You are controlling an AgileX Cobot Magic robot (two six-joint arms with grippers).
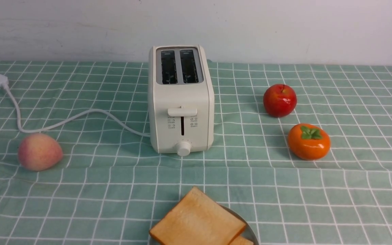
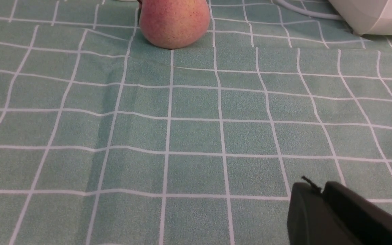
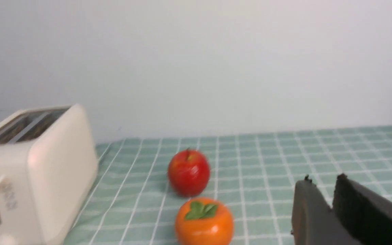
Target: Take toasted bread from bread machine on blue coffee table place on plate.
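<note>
Two slices of toasted bread already lie on the plate, the bread machine empty. Left gripper looks clenched, right gripper slightly parted, both holding nothing; retreat gently, clear of the plate.

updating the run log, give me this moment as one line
toast: two golden square slices on dark grey round plate | cream toaster: slots empty | left claw: shut, empty | right claw: nothing held

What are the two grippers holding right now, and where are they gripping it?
Nothing. The left gripper and the right gripper both have bare fingertips over the tablecloth. Both toast slices already lie on the plate.
</note>
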